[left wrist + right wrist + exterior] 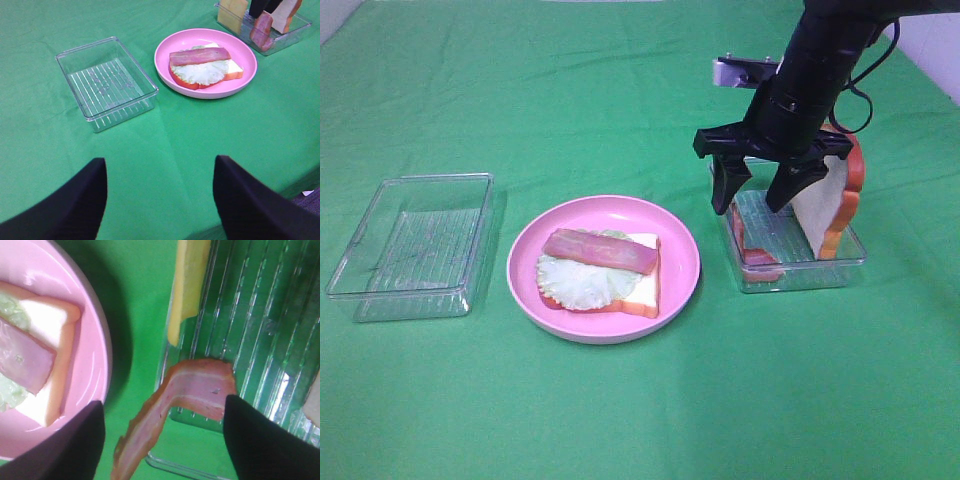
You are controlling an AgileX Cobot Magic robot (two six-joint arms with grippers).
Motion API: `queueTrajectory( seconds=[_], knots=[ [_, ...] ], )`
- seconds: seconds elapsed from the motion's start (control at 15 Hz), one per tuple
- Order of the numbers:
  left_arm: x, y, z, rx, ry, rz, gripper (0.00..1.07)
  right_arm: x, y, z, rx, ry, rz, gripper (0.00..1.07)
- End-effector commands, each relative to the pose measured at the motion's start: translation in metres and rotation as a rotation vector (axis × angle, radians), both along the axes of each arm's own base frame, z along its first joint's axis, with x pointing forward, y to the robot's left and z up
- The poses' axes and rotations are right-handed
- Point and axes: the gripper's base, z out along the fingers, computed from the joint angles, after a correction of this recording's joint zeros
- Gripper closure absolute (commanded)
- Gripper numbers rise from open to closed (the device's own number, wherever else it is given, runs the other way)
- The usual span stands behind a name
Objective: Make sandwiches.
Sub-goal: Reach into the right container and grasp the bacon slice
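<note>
1. Plainly, the right gripper point(752, 203) hangs with its fingers spread and nothing between them, over the left end of the right-hand tray point(805, 275).
2. Just beneath it a bacon strip point(200, 390) leans on edge against that tray's left wall. Its long axis runs roughly near to far (one end seems to droop over the wall, by the right wrist view). The spread fingers therefore stand to either side of its thin face, and a straight descent looks enough.
3. The half-built sandwich point(605, 272) of bread, lettuce and a first slice of bacon lies on the pink plate point(525, 262), just left of that tray.
4. The left gripper point(159, 167), also released and bare, is well apart from both, so the right arm is the nearer.
</note>
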Motion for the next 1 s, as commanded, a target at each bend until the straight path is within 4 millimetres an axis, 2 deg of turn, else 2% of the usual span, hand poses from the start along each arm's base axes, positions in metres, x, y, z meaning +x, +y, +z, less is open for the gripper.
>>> queueTrajectory(
  seconds=[0.07,0.27,0.4,0.67,1.0],
  knots=[
    [-0.0027,0.001,0.0004,-0.016,-0.026,-0.007,0.47,0.0019,0.0003,-0.0081,-0.006,0.025,-0.007,0.49],
    [-0.0027,0.001,0.0004,-0.016,-0.026,-0.007,0.47,0.0031,0.0003,-0.0128,-0.011,0.026,-0.007,0.56],
    [-0.0027,0.001,0.0004,-0.016,-0.026,-0.007,0.47,0.0039,-0.0006,-0.016,-0.025,0.026,-0.001,0.64],
    [-0.0027,0.001,0.0004,-0.016,-0.026,-0.007,0.47,0.0022,-0.0007,-0.0159,-0.027,0.048,-0.018,1.05],
    [-0.0027,0.001,0.0004,-0.016,-0.026,-0.007,0.47,-0.0005,-0.0014,-0.0096,-0.028,0.058,-0.021,1.07]
  ],
)
